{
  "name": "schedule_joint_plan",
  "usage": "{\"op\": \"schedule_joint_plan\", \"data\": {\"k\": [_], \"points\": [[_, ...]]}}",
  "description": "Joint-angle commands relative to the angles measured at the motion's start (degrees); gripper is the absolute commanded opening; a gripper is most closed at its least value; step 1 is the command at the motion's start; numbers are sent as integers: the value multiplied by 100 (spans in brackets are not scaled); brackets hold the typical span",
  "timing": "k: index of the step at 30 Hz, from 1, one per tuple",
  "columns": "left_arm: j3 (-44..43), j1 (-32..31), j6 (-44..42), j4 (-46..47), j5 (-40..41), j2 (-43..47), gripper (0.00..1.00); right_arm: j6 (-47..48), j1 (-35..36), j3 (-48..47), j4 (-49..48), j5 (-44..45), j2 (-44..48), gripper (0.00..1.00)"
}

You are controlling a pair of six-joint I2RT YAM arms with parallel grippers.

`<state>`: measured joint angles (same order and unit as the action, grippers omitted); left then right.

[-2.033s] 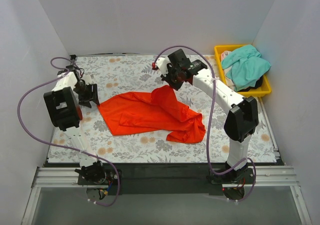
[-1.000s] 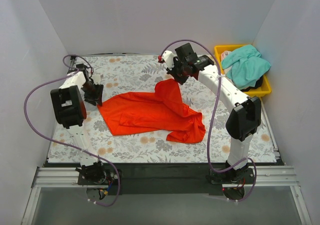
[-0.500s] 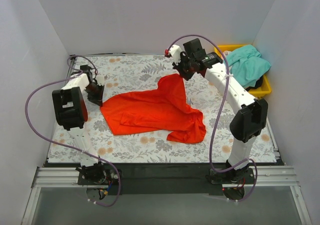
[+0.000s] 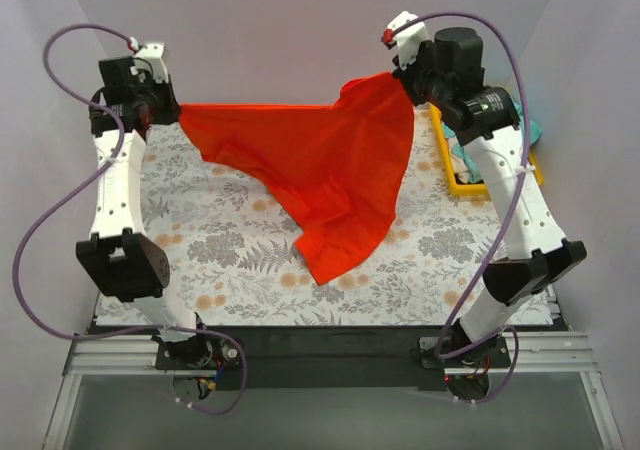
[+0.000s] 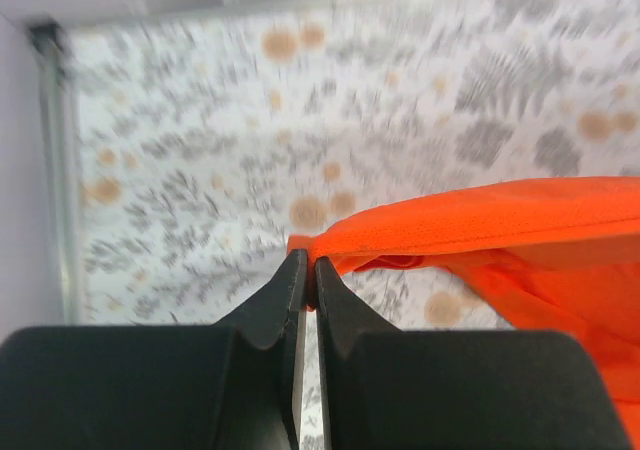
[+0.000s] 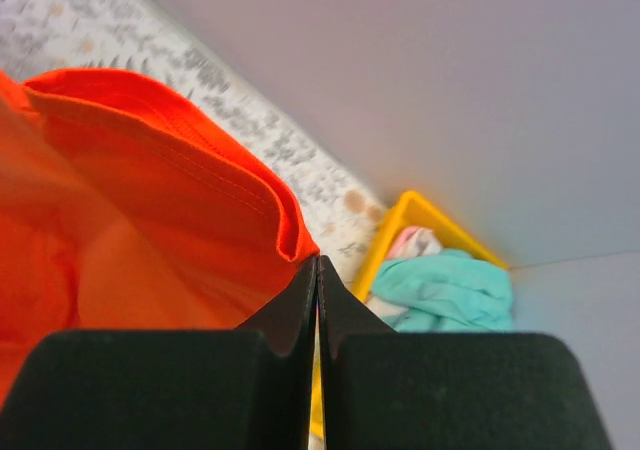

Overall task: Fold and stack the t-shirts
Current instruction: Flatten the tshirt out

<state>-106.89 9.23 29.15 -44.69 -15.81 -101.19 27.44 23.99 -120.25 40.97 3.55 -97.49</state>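
Observation:
The orange-red t-shirt (image 4: 320, 160) hangs stretched between both raised arms, and its lower end still lies on the table's floral cloth (image 4: 220, 250). At the back left, my left gripper (image 4: 172, 112) is shut on one corner; the left wrist view shows its jaws (image 5: 305, 266) pinching the shirt's edge (image 5: 480, 215). High at the back right, my right gripper (image 4: 400, 75) is shut on the other corner, with its tips (image 6: 317, 262) closed on the hem (image 6: 170, 170). The teal-green t-shirt (image 6: 450, 290) lies bunched in the yellow bin (image 6: 393, 232).
The yellow bin (image 4: 450, 177) stands at the back right corner, mostly hidden behind the right arm. White walls close in the table at the back and both sides. Purple cables loop from both arms.
My left gripper closed on the shirt's left corner. Both arms then rose and spread apart, lifting the orange-red t-shirt partly off the table until it hangs between them.

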Motion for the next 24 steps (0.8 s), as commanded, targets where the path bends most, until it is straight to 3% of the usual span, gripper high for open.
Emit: {"op": "schedule_joint_plan", "data": {"k": [1,8,13,20,24], "points": [[10,-1,363,618,60,1029,0,156,9,-271,-748,655,625,1],[1152,8,285,1926,727,2857,0,305,1,-271,-1153,1060,1636,1],[1890,8,127,2359,1281,4079,0,350,1,1,-1284,1157,2462,1],[1883,8,30,2482,1818,5143,0,209,1,-78,-1372,1033,3482,1],[1628,8,-84,2342,1863,5118,0,244,-8,-79,-1443,1016,3562,1]]}}
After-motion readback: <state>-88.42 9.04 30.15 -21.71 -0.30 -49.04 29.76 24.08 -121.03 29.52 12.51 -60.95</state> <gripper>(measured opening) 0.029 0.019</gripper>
